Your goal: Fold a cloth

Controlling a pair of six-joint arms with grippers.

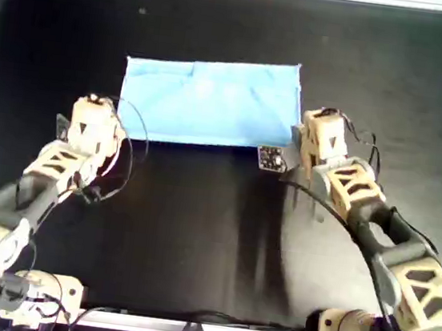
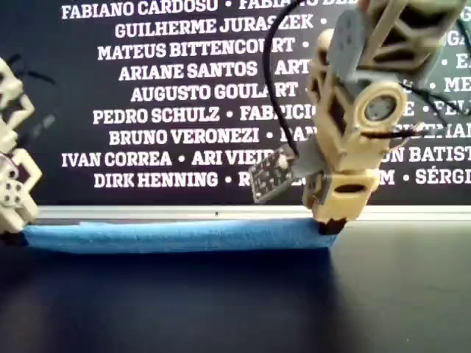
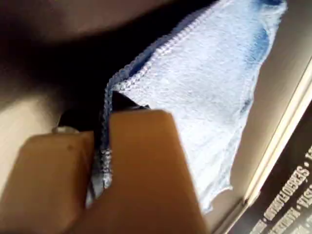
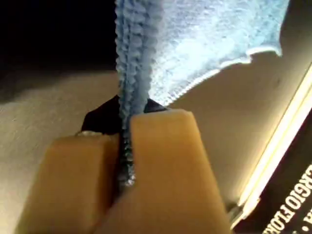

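You had the thin light blue cloth (image 1: 210, 102) lying folded into a rectangle on the black table (image 1: 196, 235), in the upper middle of the overhead view. Your left gripper (image 3: 100, 161) was clamped on its stitched edge. Your right gripper (image 4: 124, 161) pinched doubled layers, which only the wrist views showed.

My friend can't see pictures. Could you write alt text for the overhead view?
A light blue cloth lies as a wide rectangle on a black table, with the left gripper and right gripper each pinching one of its near corners.
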